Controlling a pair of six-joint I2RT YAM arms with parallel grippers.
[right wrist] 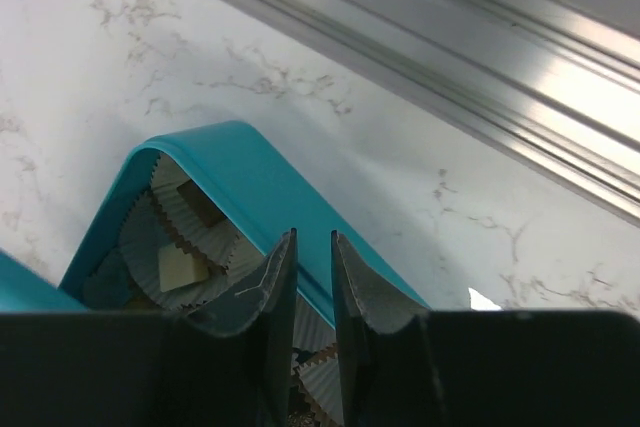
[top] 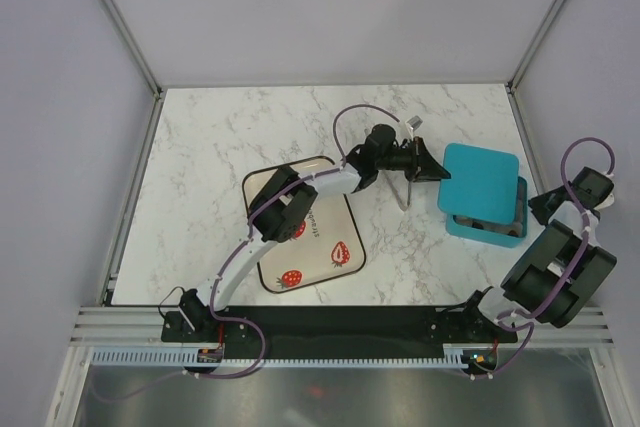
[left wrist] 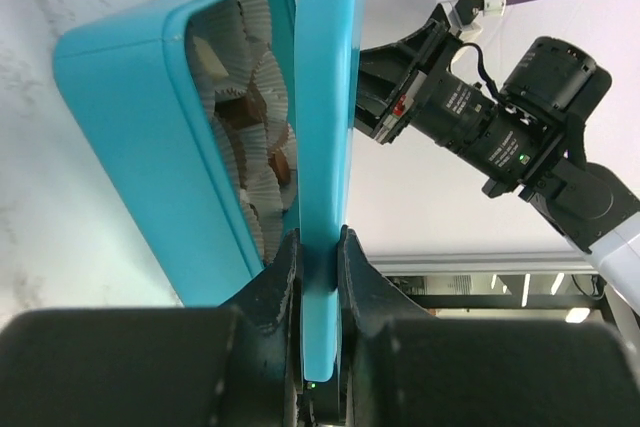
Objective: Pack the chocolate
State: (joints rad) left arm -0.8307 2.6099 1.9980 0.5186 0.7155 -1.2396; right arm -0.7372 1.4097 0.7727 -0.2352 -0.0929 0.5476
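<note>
Teal on teal: hold the lid (top: 480,179) pinched edge-on in the left gripper (left wrist: 318,247), square it over the box (top: 487,230) at three o'clock holding chocolate (left wrist: 243,110) in paper cups (right wrist: 180,237). Steady with the right gripper (right wrist: 312,267), narrowly parted, near the rim; lower level.

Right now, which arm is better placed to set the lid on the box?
Left. The left hand already clamps the teal lid, right at the open box of chocolate. The right hand only sits at the box rim.
</note>
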